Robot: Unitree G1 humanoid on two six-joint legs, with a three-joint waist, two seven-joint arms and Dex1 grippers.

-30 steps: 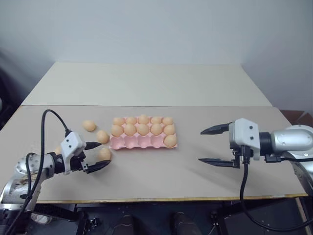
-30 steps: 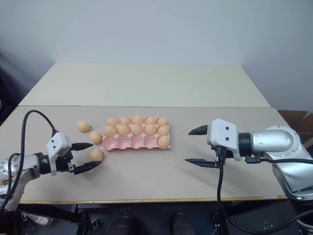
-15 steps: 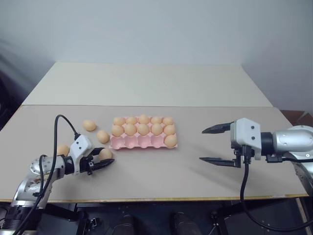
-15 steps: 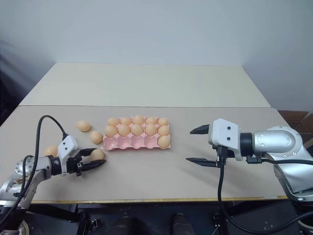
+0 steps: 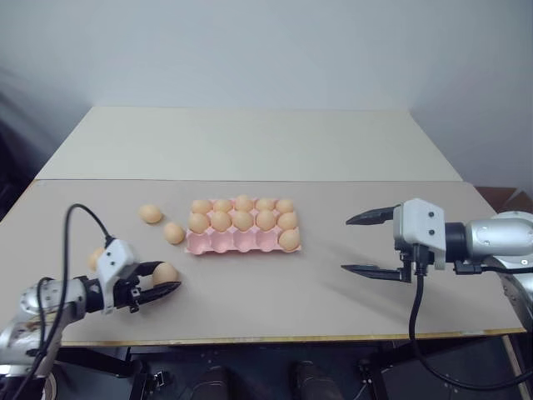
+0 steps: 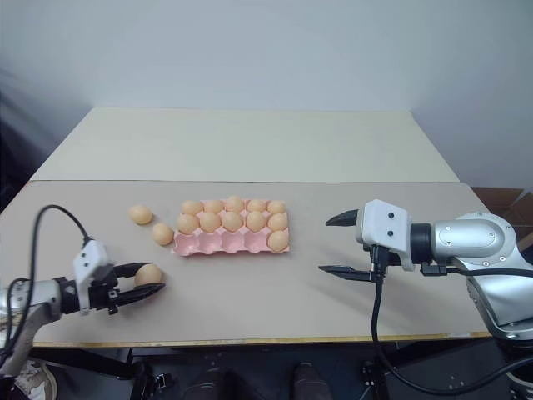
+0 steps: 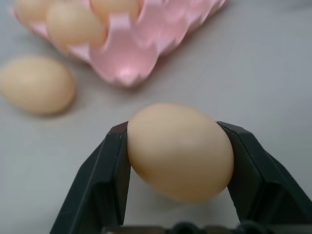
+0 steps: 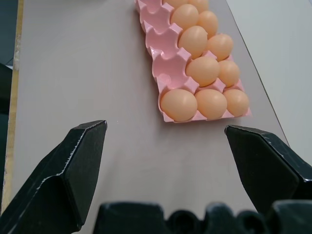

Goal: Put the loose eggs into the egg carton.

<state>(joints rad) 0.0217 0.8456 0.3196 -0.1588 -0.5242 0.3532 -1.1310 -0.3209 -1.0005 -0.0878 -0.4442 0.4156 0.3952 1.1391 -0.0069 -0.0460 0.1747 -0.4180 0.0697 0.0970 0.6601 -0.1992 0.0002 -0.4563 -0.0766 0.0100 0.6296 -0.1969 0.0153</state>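
My left gripper [image 5: 158,282] is shut on one light orange-brown egg [image 7: 180,151], held low over the table near its front left. Two loose eggs [image 5: 151,214] [image 5: 174,232] lie left of the pink egg carton [image 5: 225,243]. Another loose egg [image 5: 94,259] peeks out behind the left gripper's white body. The carton's two far rows are full of eggs, and its near row holds one egg [image 5: 289,240] at the right end, with the other cups bare. My right gripper [image 5: 366,243] hangs open to the right of the carton, holding nothing.
The brown tabletop [image 5: 275,300] has its front edge close below both grippers. A second, paler table [image 5: 250,142] adjoins it at the back. Black cables trail from both wrists.
The left gripper shut on the egg that lay between its open fingers. It then drew back toward the front left with the egg. The right arm has not moved.
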